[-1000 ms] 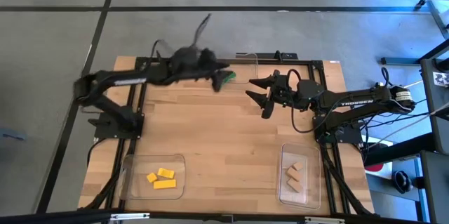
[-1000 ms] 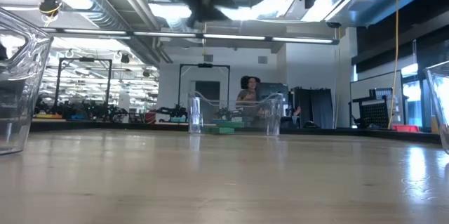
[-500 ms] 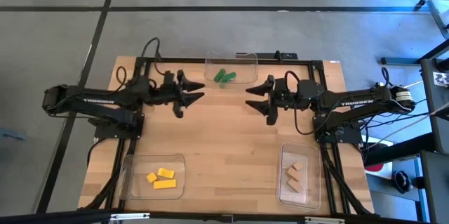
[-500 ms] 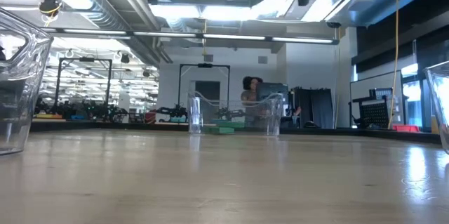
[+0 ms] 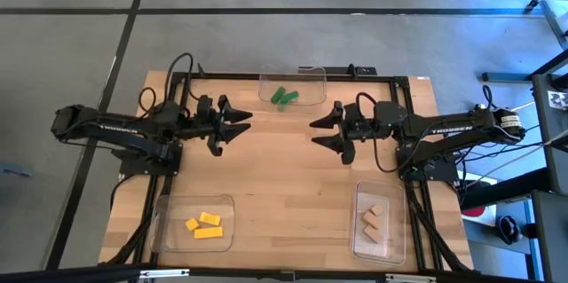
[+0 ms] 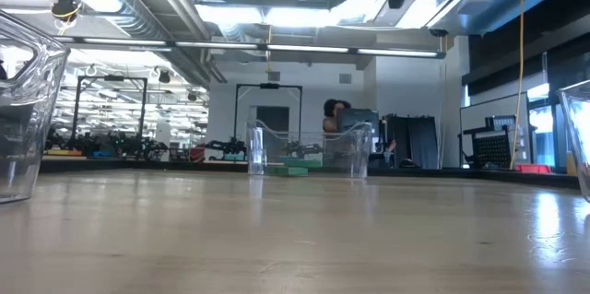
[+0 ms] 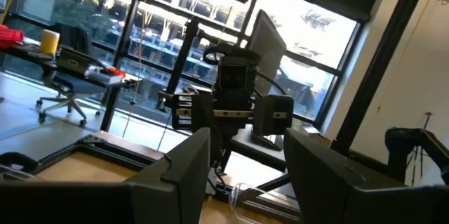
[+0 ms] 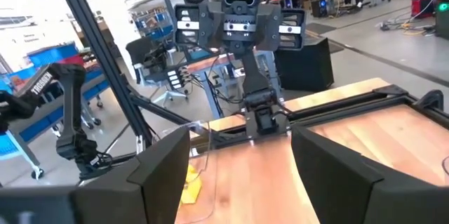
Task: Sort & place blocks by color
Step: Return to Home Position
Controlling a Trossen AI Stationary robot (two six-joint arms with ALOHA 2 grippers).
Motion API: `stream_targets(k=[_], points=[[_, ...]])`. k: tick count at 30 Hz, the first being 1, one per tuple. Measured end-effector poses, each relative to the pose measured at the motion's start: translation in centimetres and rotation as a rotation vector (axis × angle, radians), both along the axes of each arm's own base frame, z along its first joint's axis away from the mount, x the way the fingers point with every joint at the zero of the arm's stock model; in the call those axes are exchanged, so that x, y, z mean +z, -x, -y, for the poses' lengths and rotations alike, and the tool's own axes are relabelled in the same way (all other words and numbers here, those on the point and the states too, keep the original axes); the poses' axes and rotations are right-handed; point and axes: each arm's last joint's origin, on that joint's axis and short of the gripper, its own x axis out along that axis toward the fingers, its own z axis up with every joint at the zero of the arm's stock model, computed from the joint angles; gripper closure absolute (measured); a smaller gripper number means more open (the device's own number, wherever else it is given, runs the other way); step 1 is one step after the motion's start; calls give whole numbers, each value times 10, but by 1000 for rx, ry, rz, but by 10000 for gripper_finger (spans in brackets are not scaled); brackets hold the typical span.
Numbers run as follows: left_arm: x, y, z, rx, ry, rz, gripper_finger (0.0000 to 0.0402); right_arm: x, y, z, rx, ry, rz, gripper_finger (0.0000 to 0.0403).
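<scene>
Three trays on the tabletop (image 5: 284, 185): what does each hold? (student)

Green blocks (image 5: 284, 97) lie bunched in the top tray (image 5: 293, 72) at the far edge. Yellow blocks (image 5: 205, 224) lie in the left tray (image 5: 169, 230) near the front. Tan blocks (image 5: 374, 219) lie in the right tray (image 5: 359, 246). No block shows on the bare wood between them, so the sort looks complete. (tutor)

How would such a block handle? (student)

Judged by look: small, rigid wooden pieces, so light and not fragile. The painted faces may be slightly slick. Take a bar across its narrow width, at mid-length. Take a wedge by its two parallel sides, never by the slope, where the fingers could squeeze it out. (tutor)

Any awkward ones? (student)

The green ones touch or overlap, and their exact count cannot be told. Lifting one alone would likely disturb its neighbours, and the clear walls crowd the approach. (tutor)

And the arms? (student)

Left end effector (image 5: 238, 126) and right end effector (image 5: 319, 130) hover above mid-tabletop and face each other. Both are well apart from all the trays. Each has its fingers spread, with nothing between them; both wrist views show the gap. (tutor)
</scene>
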Motion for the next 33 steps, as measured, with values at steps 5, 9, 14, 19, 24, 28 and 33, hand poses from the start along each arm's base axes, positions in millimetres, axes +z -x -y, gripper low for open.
stream_targets(k=[5,9,14,19,24,28,33], points=[[0,0,0,1,-8,-1,229,1,0,0,-1,-16,8,150],[0,0,0,0,-8,-1,229,1,0,0,-2,10,11,150],[0,0,0,-6,-5,-3,229,1,0,0,-2,10,7,150],[-3,-1,2,-74,-10,-36,229,1,0,0,-2,6,6,150],[-3,0,4,-146,24,-37,231,1,0,0,-2,6,6,150],[0,6,7,-186,7,-32,256,0,0,0,-2,7,5,150],[5,24,8,-178,-39,-33,339,1,0,0,-2,7,6,150]])
